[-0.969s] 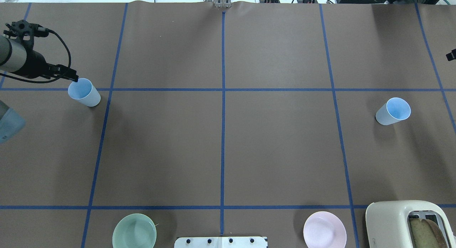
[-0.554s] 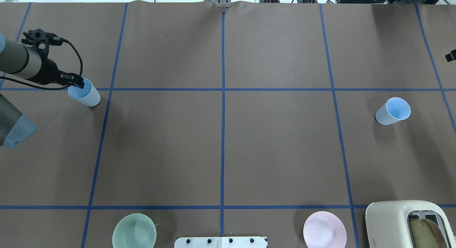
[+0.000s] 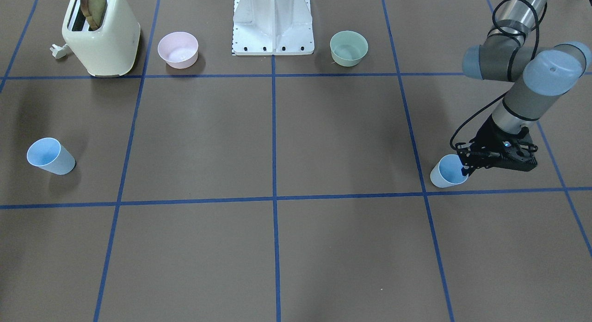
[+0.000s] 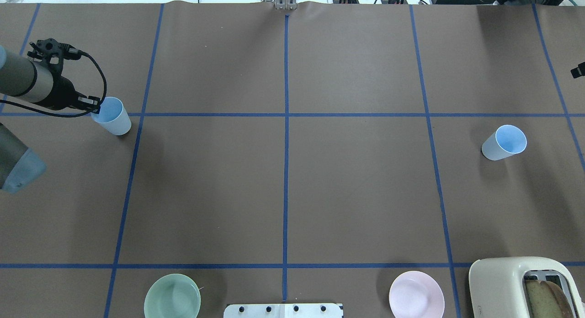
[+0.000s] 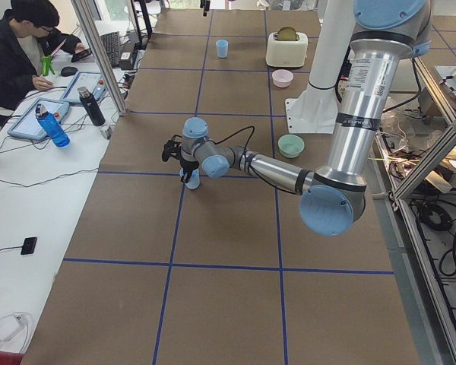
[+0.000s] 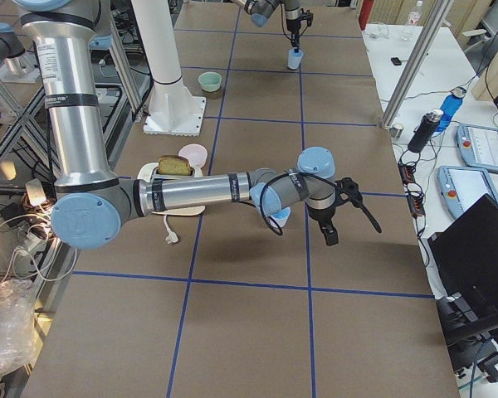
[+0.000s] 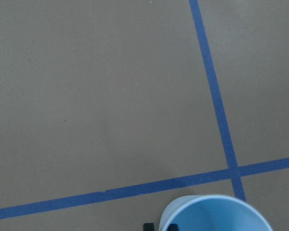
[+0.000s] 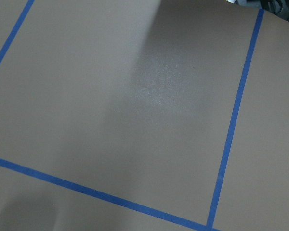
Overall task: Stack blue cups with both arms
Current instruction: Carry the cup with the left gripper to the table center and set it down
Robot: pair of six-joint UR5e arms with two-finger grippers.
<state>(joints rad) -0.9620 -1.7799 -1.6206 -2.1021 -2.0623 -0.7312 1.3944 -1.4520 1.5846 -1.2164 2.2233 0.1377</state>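
One blue cup (image 4: 113,118) stands at the table's left, just past a tape crossing, and also shows in the front view (image 3: 445,174). My left gripper (image 4: 94,105) is shut on its rim. In the left wrist view one fingertip (image 7: 147,225) sits outside the cup's wall (image 7: 212,214) and the other inside. The second blue cup (image 4: 504,142) stands alone at the right; it shows in the front view (image 3: 48,156). My right gripper (image 4: 578,71) only peeks in at the overhead view's right edge, well away from that cup. I cannot tell whether it is open or shut.
A cream toaster (image 4: 512,286) holding a slice of bread stands at the near right. A pink bowl (image 4: 416,294) and a green bowl (image 4: 172,296) flank the white base mount (image 3: 273,21). An operator (image 5: 19,53) sits at a side desk.
My left gripper came in from the left to the cup's rim and closed on it. The cup has shifted slightly right and up. The right cup has not moved.
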